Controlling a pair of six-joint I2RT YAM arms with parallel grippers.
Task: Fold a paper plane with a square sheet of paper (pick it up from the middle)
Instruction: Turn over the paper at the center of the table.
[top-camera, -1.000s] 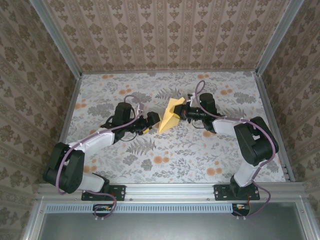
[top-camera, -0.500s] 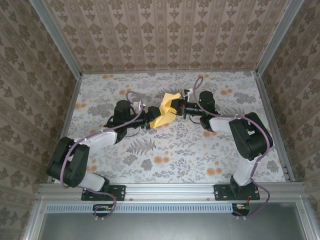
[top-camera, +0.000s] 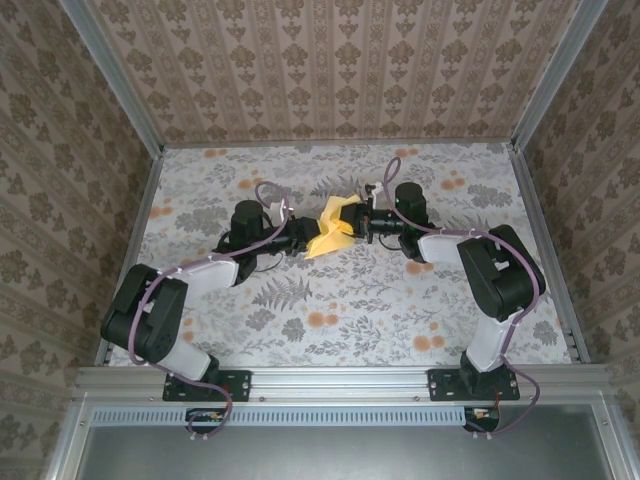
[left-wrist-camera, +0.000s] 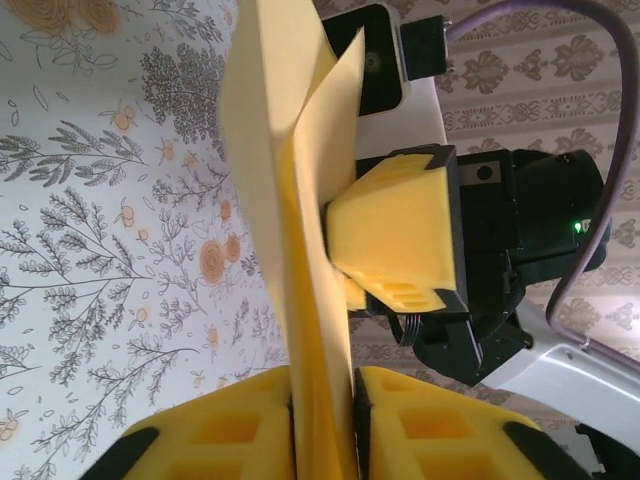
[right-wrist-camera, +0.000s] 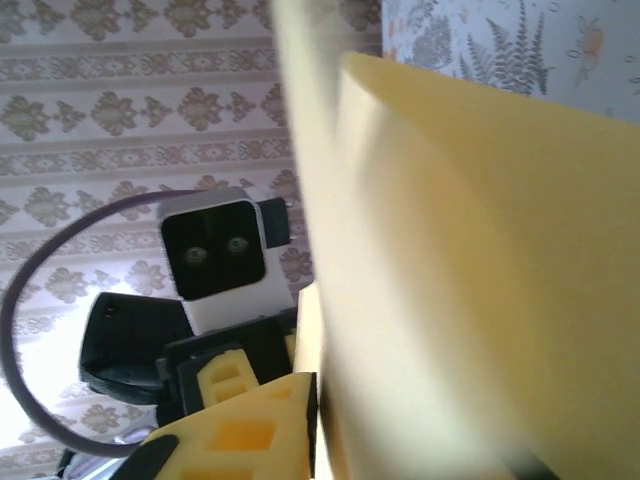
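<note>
Paper plane, a creased yellow-orange fold, stands on edge with the floral table beneath it. At its left side the left gripper clenches it: in the left wrist view both yellow fingers pinch the paper between them. At its right side the right gripper has one pad against it; whether that one grips, I cannot tell.

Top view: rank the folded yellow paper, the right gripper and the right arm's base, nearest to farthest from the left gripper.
From the left gripper:
1. folded yellow paper: clamped between its fingers, mid-table.
2. right gripper: just beyond the paper, on its right side.
3. right arm's base: at the table's near edge, far right.
</note>
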